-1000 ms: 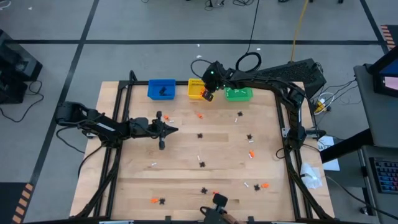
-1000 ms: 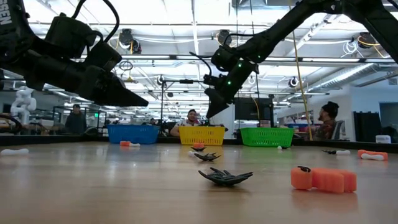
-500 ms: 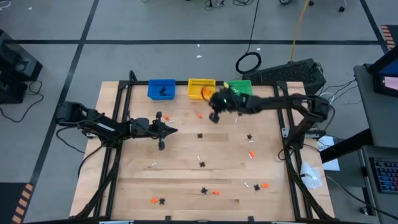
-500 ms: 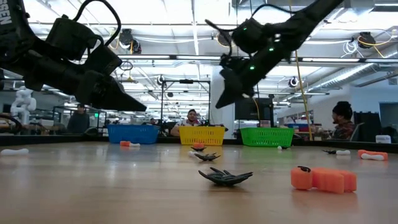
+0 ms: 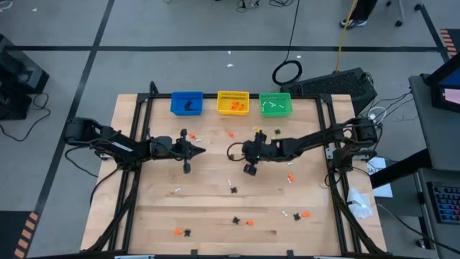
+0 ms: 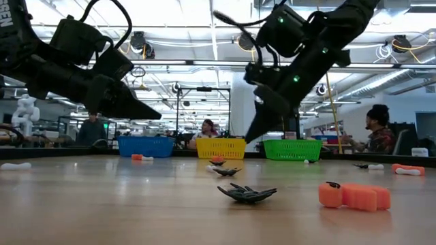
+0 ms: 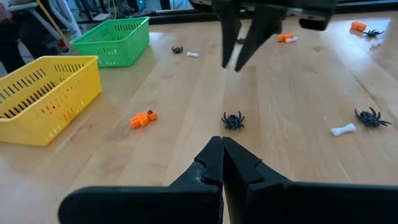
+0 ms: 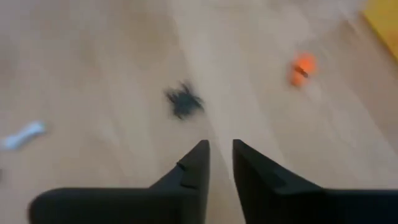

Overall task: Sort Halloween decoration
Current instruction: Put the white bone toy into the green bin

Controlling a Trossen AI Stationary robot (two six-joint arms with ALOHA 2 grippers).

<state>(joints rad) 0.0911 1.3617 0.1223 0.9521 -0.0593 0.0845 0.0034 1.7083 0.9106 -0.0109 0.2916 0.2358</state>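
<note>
- Looking down on a wooden table (image 5: 215,208) with two dark arms and three small bins in a row along its far edge: one blue bin (image 5: 187,103), one yellow bin (image 5: 233,102), one green bin (image 5: 275,104).
- The Halloween decoration is many tiny plastic trinkets scattered well apart over the table: black spidery ones, orange ones and white bone-like ones, each far smaller than a gripper; an exact count cannot be made.
- Each bin has a few trinkets in it: black in the blue, orange in the yellow, white in the green.
- The right gripper (image 5: 250,167) hangs above the middle of the table, its two fingers a narrow gap apart with nothing between them.
- In the right wrist view a black spider (image 8: 184,99), an orange piece (image 8: 303,67) and a white bone (image 8: 23,135) lie on the wood ahead of those fingers.
- The left gripper (image 5: 188,151) hangs over the table's left half, fingers pressed together, empty.
- Bare wood lies between the two grippers.
- A black frame rail (image 5: 129,144) borders the table's left, right and far edges.
</note>
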